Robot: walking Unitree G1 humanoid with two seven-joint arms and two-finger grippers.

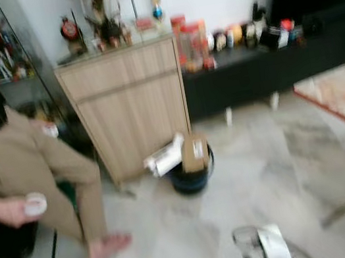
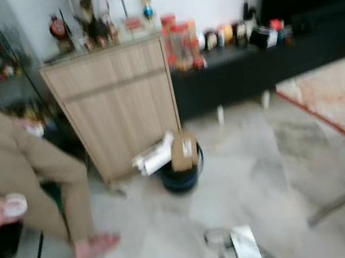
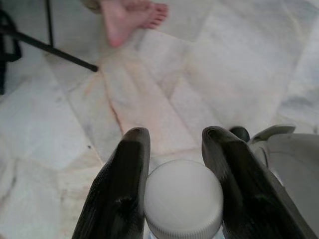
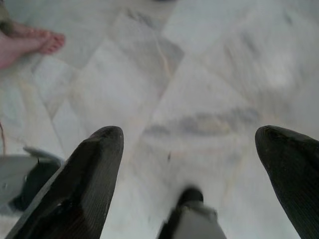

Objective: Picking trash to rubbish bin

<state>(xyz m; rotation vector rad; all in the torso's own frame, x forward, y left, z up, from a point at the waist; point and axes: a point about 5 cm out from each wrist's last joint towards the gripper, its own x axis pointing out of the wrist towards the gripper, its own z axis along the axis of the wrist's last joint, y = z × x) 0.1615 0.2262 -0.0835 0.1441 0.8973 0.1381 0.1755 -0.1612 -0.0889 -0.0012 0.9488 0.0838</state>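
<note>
Left gripper (image 3: 172, 149): two long black fingers (image 3: 119, 189), glossy, rounded tips. Right gripper (image 4: 192, 144): black fingers (image 4: 87, 174), finely ribbed. Arm housing (image 1: 263, 246) was silver-white.

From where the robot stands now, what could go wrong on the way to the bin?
1. The bin already holds a cardboard box and a white carton sticking out, so the white-capped bottle held by the left end effector may not fit and may fall out.
2. A person's bare foot rests on the floor near the path; the robot could bump it.
</note>
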